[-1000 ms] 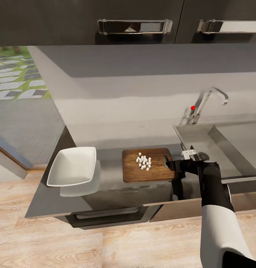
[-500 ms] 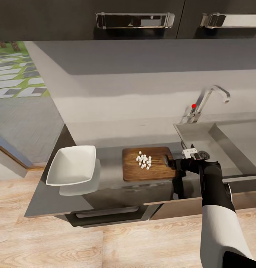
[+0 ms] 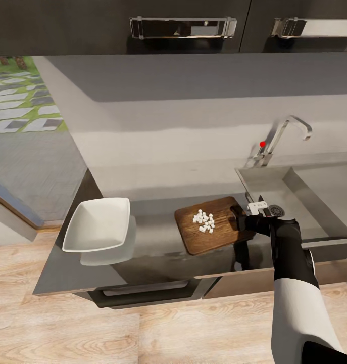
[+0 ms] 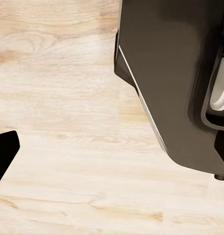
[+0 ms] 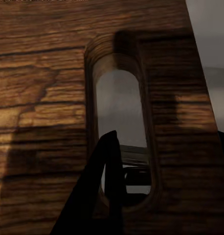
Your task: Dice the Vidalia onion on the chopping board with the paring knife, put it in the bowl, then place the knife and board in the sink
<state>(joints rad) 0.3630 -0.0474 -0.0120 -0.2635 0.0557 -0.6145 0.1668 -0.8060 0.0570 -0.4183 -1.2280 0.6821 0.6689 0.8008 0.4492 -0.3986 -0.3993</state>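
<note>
Dark brown chopping board [image 3: 213,231] on grey countertop [image 3: 158,237], skewed, long axis running from front-left up toward sink [image 3: 294,197]. Diced onion [image 3: 204,221] heaped mid-board. Right gripper [image 3: 240,221] at board's sink-side end; one finger [image 5: 109,181] threaded through handle slot [image 5: 121,132], apparently clamped on that end, jaws narrow. Bowl [image 3: 98,225] well apart, opposite side from gripper. Left gripper state: cannot tell. Next likely: carry board bowl-ward, level.

- Setting: home kitchen, simulator render.
- Grey glossy counter [image 3: 158,253] over dark cabinets.
- Steel sink [image 3: 274,189] with chrome tap [image 3: 284,134], red knob.
- Dark wall cupboards [image 3: 117,25] with chrome handles above.
- Pale wood-plank floor [image 3: 117,333].
- Chopping board [image 3: 213,232] and white bowl [image 3: 98,225] on counter.
</note>
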